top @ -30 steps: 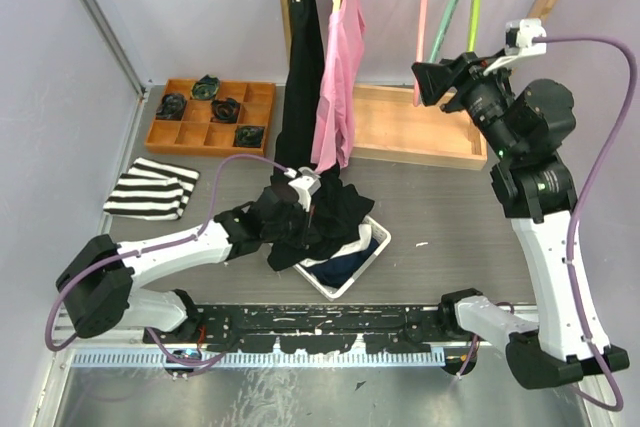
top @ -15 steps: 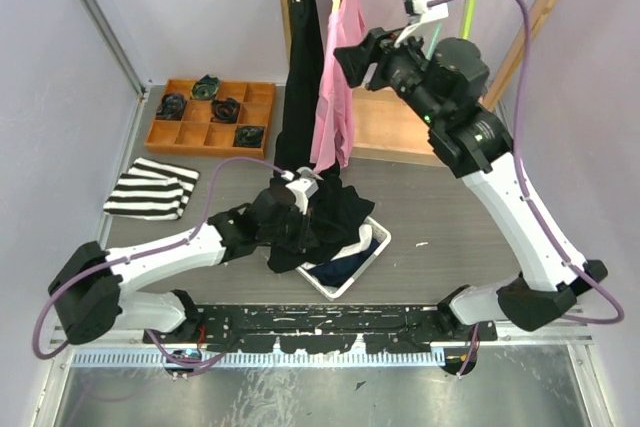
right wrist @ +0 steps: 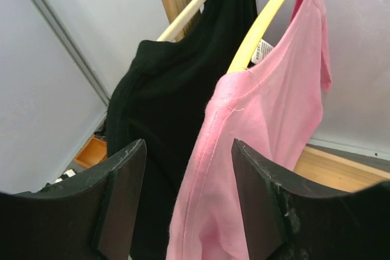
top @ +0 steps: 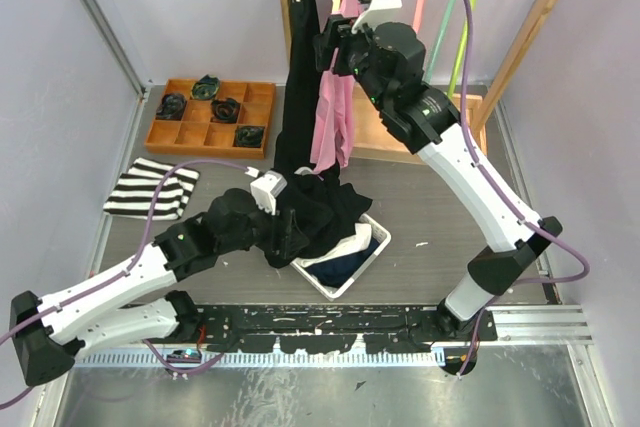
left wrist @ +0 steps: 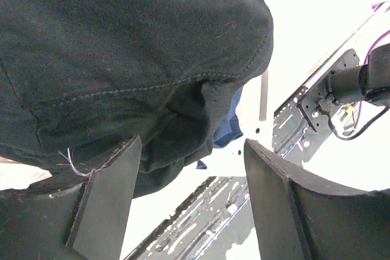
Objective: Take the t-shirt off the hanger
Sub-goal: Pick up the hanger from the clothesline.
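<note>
Right claw [right wrist: 187, 150] gapes wide on its raised arm [top: 470, 172] (left claw [left wrist: 190, 150] gapes too, held low).

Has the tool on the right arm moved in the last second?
Yes. The right tool swung left along the wooden rack, from near the green hanger to the pink t-shirt.

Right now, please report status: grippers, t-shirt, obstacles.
Right gripper open, facing pink t-shirt. T-shirt on yellow hanger. Left gripper open, by black cloth. Black garment hangs close beside.
</note>
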Controlling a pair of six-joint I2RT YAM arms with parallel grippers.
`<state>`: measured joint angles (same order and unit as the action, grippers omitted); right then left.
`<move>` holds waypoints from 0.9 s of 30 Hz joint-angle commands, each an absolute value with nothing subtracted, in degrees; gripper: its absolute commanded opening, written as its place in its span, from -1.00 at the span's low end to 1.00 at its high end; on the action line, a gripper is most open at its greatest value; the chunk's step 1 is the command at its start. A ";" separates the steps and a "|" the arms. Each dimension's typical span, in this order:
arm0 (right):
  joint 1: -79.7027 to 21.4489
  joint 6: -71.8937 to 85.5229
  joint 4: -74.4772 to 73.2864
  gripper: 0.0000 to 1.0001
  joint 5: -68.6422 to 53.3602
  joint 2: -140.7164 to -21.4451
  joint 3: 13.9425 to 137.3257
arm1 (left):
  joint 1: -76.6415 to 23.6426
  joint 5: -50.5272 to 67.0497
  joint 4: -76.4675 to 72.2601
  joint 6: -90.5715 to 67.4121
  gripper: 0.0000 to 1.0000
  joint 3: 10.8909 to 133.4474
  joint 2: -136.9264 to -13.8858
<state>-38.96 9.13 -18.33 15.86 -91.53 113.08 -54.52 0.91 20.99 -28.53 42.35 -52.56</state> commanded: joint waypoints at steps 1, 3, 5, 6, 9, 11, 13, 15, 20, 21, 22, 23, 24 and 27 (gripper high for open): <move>-40.10 8.76 -16.19 0.28 22.97 -92.36 116.40 | -54.52 0.70 22.54 -27.51 0.51 43.46 -50.85; -40.18 8.72 -16.22 0.28 23.79 -92.98 116.90 | -54.56 1.15 22.88 -27.43 0.52 43.74 -50.57; -40.19 8.63 -16.05 0.28 24.48 -93.52 117.28 | -54.53 1.08 22.83 -27.38 0.53 43.82 -49.64; -40.23 8.47 -16.16 0.28 24.80 -93.90 117.67 | -54.52 1.01 22.59 -27.30 0.53 43.85 -49.02; -40.19 8.26 -16.70 0.28 25.43 -95.13 118.80 | -54.49 0.31 21.23 -27.10 0.55 43.69 -45.83; -40.19 8.18 -17.23 0.28 25.84 -96.26 119.82 | -54.50 -0.17 20.34 -26.83 0.58 43.67 -44.01; -40.18 8.18 -17.48 0.28 26.49 -97.09 120.64 | -54.50 -0.58 19.53 -26.70 0.60 43.80 -42.36; -40.17 8.16 -17.83 0.27 27.32 -97.88 121.41 | -54.52 -0.68 19.18 -26.47 0.61 44.15 -41.20; -40.18 8.04 -18.71 0.26 28.62 -99.62 123.88 | -54.55 -2.70 18.53 -26.56 0.61 44.56 -38.27; -40.19 7.95 -18.92 0.25 28.99 -99.93 124.34 | -54.57 -3.30 18.42 -26.55 0.61 44.44 -37.60; -40.20 8.00 -19.23 0.24 29.36 -100.17 124.89 | -54.58 -3.86 18.28 -26.54 0.61 44.30 -36.93; -40.23 7.99 -19.50 0.23 29.71 -100.46 125.49 | -54.50 -4.31 18.09 -26.54 0.62 44.19 -36.31; -40.20 7.97 -19.85 0.21 30.01 -100.80 126.03 | -54.49 -4.58 17.96 -26.61 0.62 44.00 -35.70; -40.16 7.92 -21.83 0.17 31.63 -102.11 128.72 | -54.49 -5.31 17.76 -26.78 0.63 43.39 -34.50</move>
<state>-39.97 8.67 -21.54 28.34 -101.93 123.61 -54.52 -3.07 20.29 -27.09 42.46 -36.25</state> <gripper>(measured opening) 0.597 0.811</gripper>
